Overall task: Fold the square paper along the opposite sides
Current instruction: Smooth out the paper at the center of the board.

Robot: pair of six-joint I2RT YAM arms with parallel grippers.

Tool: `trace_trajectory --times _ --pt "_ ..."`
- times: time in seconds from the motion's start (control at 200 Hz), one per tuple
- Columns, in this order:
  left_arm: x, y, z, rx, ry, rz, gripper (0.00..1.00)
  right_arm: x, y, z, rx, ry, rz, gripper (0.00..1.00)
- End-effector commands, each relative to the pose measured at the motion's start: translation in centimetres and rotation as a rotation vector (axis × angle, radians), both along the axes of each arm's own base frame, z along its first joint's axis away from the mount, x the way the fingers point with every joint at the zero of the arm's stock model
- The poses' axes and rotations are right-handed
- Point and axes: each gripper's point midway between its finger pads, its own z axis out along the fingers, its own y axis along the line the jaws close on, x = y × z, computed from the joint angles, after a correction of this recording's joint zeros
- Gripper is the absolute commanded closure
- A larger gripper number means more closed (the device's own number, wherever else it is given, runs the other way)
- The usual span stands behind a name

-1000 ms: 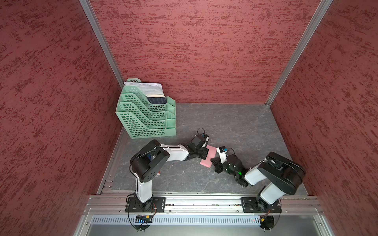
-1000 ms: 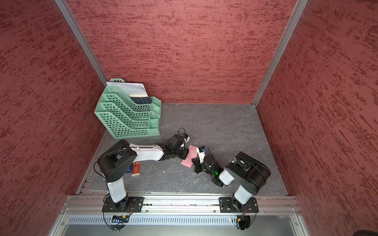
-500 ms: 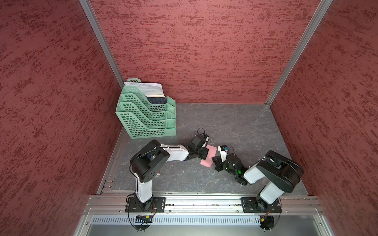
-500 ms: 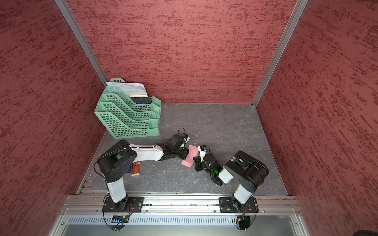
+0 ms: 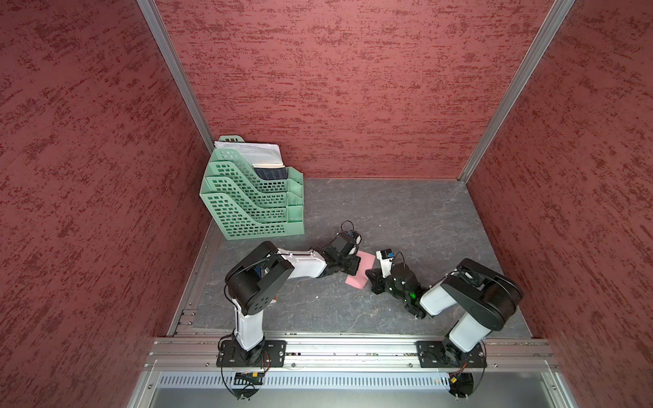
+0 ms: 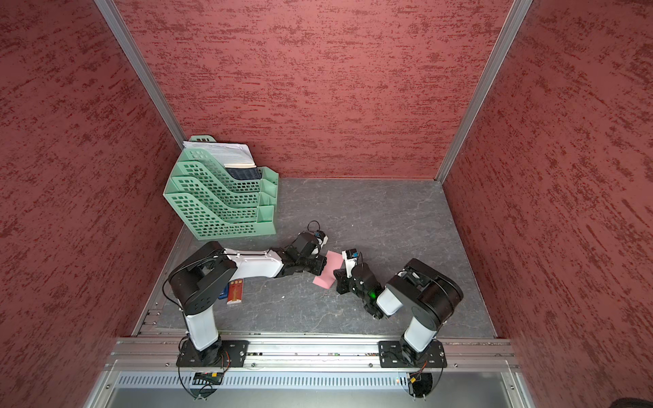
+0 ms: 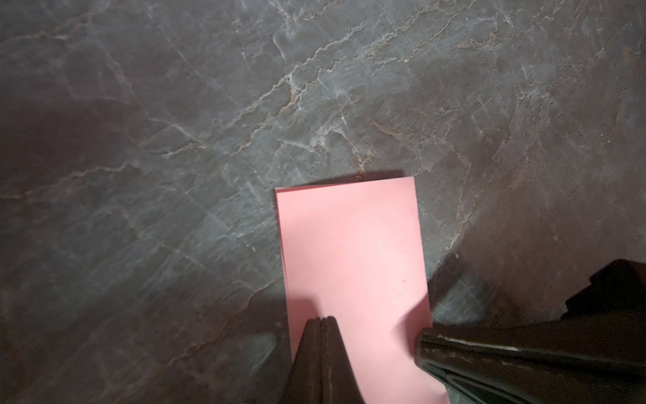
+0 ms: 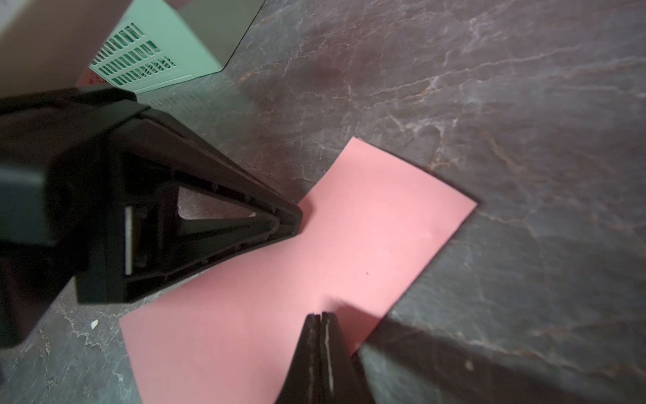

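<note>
The square paper (image 5: 364, 269) (image 6: 331, 269) is light pink and lies flat on the grey table as a narrow rectangle. A second layer peeks out at one short edge in the left wrist view (image 7: 353, 245). My left gripper (image 5: 354, 267) (image 6: 322, 265) (image 7: 321, 319) is shut, its tip resting on the paper near one long edge. My right gripper (image 5: 371, 274) (image 6: 337, 274) (image 8: 321, 314) is shut too, its tip on the paper by the opposite long edge. Neither holds the sheet. In the right wrist view the left gripper (image 8: 295, 220) touches the paper (image 8: 314, 259).
A green tray rack (image 5: 252, 203) (image 6: 219, 203) (image 8: 153, 56) with white printed papers (image 5: 254, 152) stands at the back left. A red narrow box (image 6: 235, 291) lies beside the left arm's base. Red walls enclose the table on three sides.
The right arm has drawn in slightly, nudging its gripper a little along the paper. The paper and the left gripper stay where they were.
</note>
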Motion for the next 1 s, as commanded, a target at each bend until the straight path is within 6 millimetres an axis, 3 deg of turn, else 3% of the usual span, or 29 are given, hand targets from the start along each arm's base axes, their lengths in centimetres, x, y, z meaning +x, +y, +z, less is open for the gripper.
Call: trace_trajectory --times 0.0,0.23,0.416,0.586,0.776,0.867,0.997 --pt "-7.0 10.0 -10.2 0.418 0.309 0.059 1.00 -1.2 -0.2 -1.3 -0.037 0.026 0.006 1.00" --pt "-7.6 10.5 -10.9 0.434 0.332 0.078 1.00 -2.2 0.9 -1.7 -0.070 -0.003 0.043 1.00" --pt "-8.0 10.6 -10.2 0.411 0.336 0.102 1.00 -2.0 0.0 -2.5 -0.104 0.020 -0.002 1.00" --pt "-6.3 9.1 -5.4 0.274 0.268 0.104 1.00 -2.2 0.4 -2.9 -0.109 0.039 0.018 1.00" --pt "-3.4 4.6 1.6 0.108 0.088 -0.010 0.99 -2.2 1.2 -3.7 -0.110 0.065 0.049 1.00" --pt "-2.5 2.7 3.3 0.044 0.035 -0.072 0.98 -2.2 1.4 -3.9 -0.112 0.069 0.059 1.00" --pt "-1.3 0.8 3.9 0.004 -0.005 -0.121 0.99 -2.3 1.6 -4.0 -0.116 0.069 0.070 1.00"
